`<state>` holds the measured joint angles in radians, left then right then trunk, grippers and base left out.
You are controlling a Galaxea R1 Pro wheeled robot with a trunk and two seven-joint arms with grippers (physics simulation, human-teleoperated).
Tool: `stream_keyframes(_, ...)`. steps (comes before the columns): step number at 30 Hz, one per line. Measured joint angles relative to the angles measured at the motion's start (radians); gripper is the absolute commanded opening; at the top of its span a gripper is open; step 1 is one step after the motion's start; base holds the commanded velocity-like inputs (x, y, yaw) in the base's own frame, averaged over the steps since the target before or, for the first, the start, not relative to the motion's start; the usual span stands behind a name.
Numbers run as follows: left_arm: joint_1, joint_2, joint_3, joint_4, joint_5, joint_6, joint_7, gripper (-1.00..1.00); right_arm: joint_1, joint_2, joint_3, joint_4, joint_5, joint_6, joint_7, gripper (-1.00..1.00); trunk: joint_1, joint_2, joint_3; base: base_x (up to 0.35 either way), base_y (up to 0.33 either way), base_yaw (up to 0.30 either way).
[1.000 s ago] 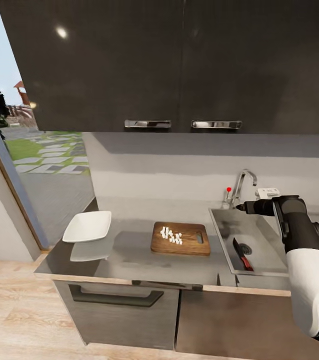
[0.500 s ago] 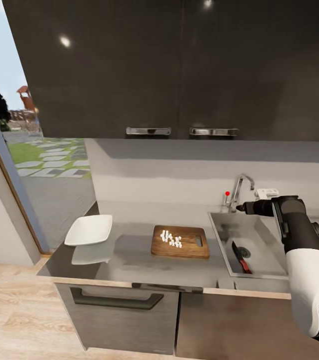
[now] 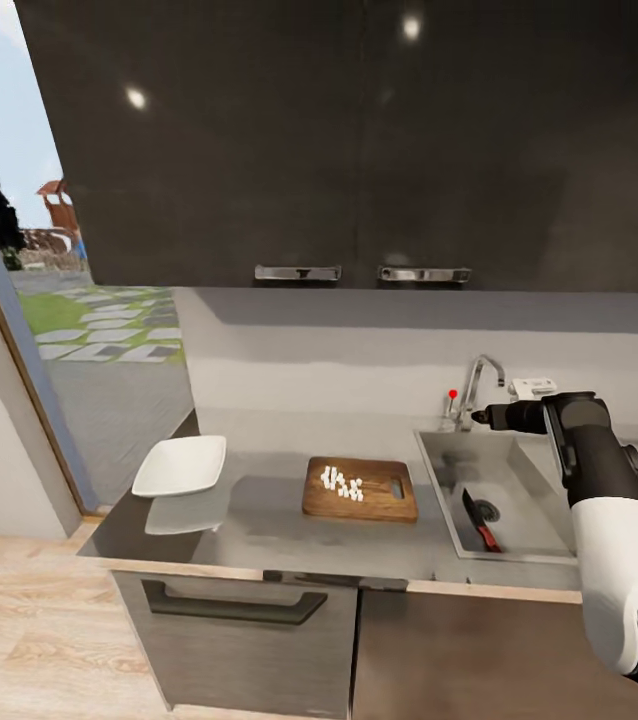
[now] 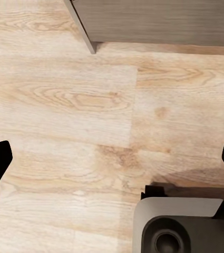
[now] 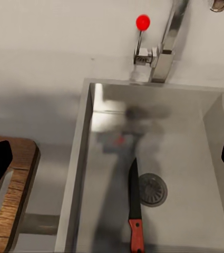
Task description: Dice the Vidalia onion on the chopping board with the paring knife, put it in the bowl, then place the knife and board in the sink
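A wooden chopping board (image 3: 361,489) lies on the counter with white diced onion (image 3: 342,483) piled on it. To its left sits a white bowl (image 3: 181,466). The red-handled paring knife (image 3: 481,520) lies in the sink (image 3: 531,500). My right gripper (image 3: 479,416) hangs above the sink near the faucet (image 3: 479,385). In the right wrist view the right gripper (image 5: 112,161) is open and holds nothing, above the knife (image 5: 135,211) and the sink (image 5: 206,174); the board's handle end (image 5: 6,211) shows at the side. My left gripper (image 4: 112,161) is open over the floor.
Dark wall cabinets (image 3: 359,140) hang over the counter. A drawer front (image 3: 229,600) sits below the counter edge. A doorway to a garden (image 3: 69,330) opens at the left. The left wrist view has wood floor (image 4: 90,105) and my base (image 4: 180,226).
The whole head view has shifted: the counter sits lower and a bit smaller, so the camera moved. Board, bowl, knife and my right arm keep their places.
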<state>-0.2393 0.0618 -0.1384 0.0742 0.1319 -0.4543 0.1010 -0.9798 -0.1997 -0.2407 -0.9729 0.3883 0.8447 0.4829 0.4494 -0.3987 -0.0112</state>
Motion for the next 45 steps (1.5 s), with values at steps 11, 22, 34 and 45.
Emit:
stream_keyframes(11,0.0,-0.001,0.0,0.0,0.0,0.0,0.0,1.0,-0.001,-0.001,0.0,0.039,0.0,-0.003,0.0,1.0,0.0,-0.001,0.017,0.0,0.0,0.0)
stream_keyframes(22,0.0,-0.002,0.0,0.0,0.0,0.001,0.0,1.0,0.0,-0.001,0.0,0.069,0.001,-0.007,0.0,1.0,0.0,-0.001,0.033,0.0,0.0,0.0)
stream_keyframes(34,0.0,-0.002,-0.001,0.001,-0.002,0.0,-0.004,1.0,0.0,-0.003,0.0,0.079,0.001,-0.024,0.0,1.0,0.0,-0.001,0.05,0.0,0.0,0.0)
stream_keyframes(45,0.0,0.007,-0.001,0.0,-0.002,0.0,-0.001,1.0,0.0,-0.003,0.0,0.141,0.002,-0.081,-0.003,1.0,0.0,0.0,0.051,0.0,0.165,0.0)
